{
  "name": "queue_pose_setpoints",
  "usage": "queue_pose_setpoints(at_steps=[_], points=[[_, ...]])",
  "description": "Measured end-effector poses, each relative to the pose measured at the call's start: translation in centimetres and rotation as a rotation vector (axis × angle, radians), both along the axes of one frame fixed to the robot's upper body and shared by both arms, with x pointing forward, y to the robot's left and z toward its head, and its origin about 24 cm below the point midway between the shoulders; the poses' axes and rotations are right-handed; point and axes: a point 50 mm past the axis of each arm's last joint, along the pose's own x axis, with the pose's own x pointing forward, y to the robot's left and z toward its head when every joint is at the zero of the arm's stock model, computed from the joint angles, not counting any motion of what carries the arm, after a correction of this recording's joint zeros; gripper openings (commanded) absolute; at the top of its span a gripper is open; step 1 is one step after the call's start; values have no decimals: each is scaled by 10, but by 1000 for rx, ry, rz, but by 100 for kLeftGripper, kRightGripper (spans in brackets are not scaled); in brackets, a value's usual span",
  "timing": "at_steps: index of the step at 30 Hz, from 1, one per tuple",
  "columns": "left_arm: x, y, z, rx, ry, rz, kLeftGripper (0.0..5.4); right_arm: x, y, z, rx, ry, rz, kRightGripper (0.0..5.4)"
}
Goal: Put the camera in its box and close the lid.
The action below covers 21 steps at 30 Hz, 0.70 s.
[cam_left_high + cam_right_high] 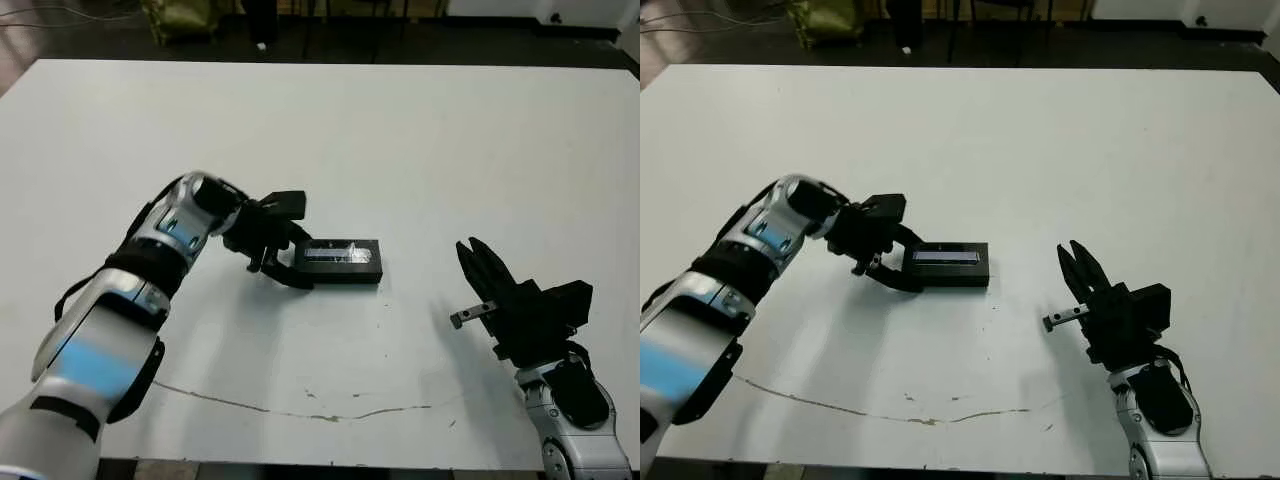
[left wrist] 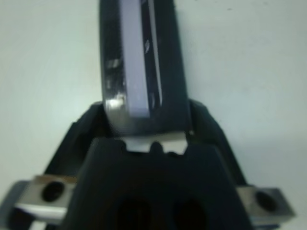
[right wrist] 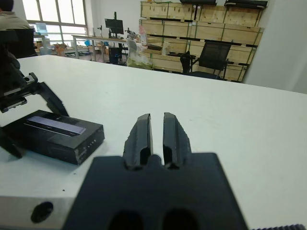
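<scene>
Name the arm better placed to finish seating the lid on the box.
Left. Its tool is already at the near end of the lid, fingers either side. The right tool is held apart above bare table, fingers together, holding nothing.

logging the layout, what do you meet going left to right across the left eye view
left gripper with two black fingers → flat black rectangular lid with a silvery strip, closed on the box → right gripper with two black fingers, all over the white table
</scene>
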Motion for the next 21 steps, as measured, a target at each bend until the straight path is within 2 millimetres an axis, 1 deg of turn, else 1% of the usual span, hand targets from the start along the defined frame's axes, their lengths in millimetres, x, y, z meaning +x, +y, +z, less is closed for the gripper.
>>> queue_pose_setpoints(at_steps=[5, 10, 15, 21], points=[[0, 1, -1, 7, 12, 3, 539, 0, 0, 0, 3, 0, 0, 0], [-1, 3, 0, 15, -3, -20, 539, -1, 0, 0, 3, -1, 0, 0], [0, 9, -4, 25, 44, 15, 539, -1, 0, 0, 3, 5, 0, 0], [-2, 14, -6, -28, 27, 39, 539, -1, 0, -1, 2, 4, 2, 0]])
